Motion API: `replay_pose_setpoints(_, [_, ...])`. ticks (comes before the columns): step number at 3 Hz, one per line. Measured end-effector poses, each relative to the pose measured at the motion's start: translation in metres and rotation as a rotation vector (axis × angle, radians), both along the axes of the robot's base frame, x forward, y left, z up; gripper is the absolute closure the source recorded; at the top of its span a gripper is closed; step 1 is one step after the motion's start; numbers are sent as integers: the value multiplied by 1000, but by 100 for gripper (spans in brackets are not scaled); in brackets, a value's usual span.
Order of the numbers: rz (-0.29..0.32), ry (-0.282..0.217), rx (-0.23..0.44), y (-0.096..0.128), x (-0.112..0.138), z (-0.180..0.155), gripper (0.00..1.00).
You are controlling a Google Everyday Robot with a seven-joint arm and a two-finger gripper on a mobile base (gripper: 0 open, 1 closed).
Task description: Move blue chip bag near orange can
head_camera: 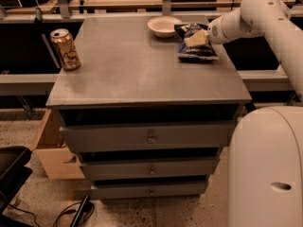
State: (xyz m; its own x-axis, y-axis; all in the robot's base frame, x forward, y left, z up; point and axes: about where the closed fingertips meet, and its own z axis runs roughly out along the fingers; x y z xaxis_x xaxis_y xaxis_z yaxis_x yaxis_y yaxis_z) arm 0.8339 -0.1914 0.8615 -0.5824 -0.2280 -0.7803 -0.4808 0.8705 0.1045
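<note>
The blue chip bag [198, 51], dark blue crumpled foil with white markings, lies on the grey cabinet top [142, 65] near its far right edge, just right of the white bowl [164, 26]. My gripper [197, 39] comes in from the right on the white arm [255, 13] and sits on top of the bag, covering its middle. The orange can [65, 49], golden with a silver top and dark script, stands upright at the far left edge of the top, well away from the bag.
The cabinet has three drawers [150, 138] below the top. A wooden box [52, 150] stands on the floor at the left, with cables and a dark object beside it. My white base [265, 169] fills the lower right. Benches run behind the cabinet.
</note>
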Motion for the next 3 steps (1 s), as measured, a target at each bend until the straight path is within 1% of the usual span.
replay_pose_setpoints(2, [7,8,1,5,2,-6,94])
replay_pose_setpoints(3, [8,9,1,6,2,-5,100])
